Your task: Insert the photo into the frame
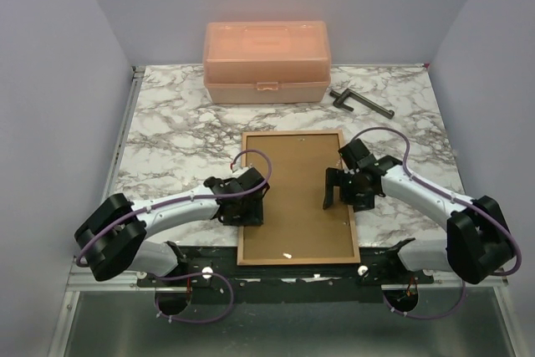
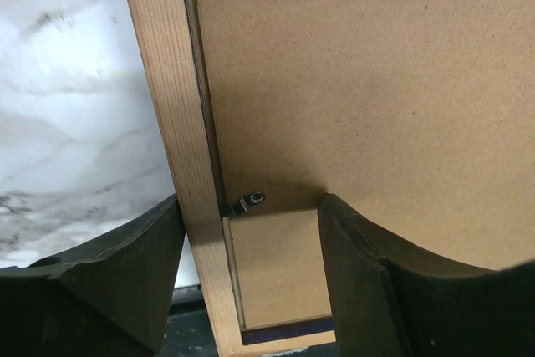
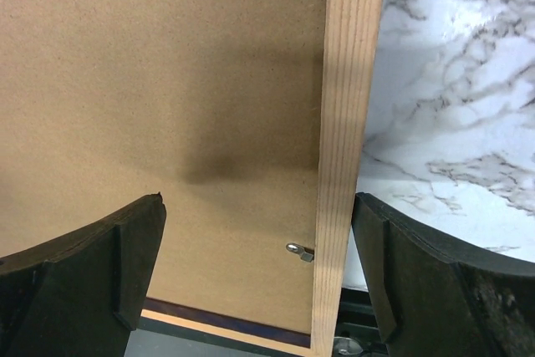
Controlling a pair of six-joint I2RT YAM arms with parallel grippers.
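the frame [image 1: 299, 262] lies face down mid-worktop [image 1: 175, 131], tan wood back up, with the brown backing board [image 1: 292, 206] seated in it; the photo shows in no view, so i cannot tell whether it lies under the board. the left pincer [image 1: 253, 205] is open, straddling the frame's 9 o'clock rail; the right pincer [image 1: 343, 190] is spread wide, holding nothing, over the 3 o'clock rail. the step seems to be working the small metal tabs that hold the board; to do it well, set one fingertip beside a tab and push it sideways along the board, not down onto it, while the other arm steadies the frame against sliding. only the wrist views show the tabs: the left tab [image 2: 247, 201] juts from the rail [image 2: 171, 106] over the board, between the fingers [image 2: 125, 265]; the right tab [image 3: 299, 250] sits just inside its own rail. only the overhead view shows the peach box [image 1: 267, 60] at 12 o'clock and a black tool [image 1: 361, 104] at 1 o'clock.
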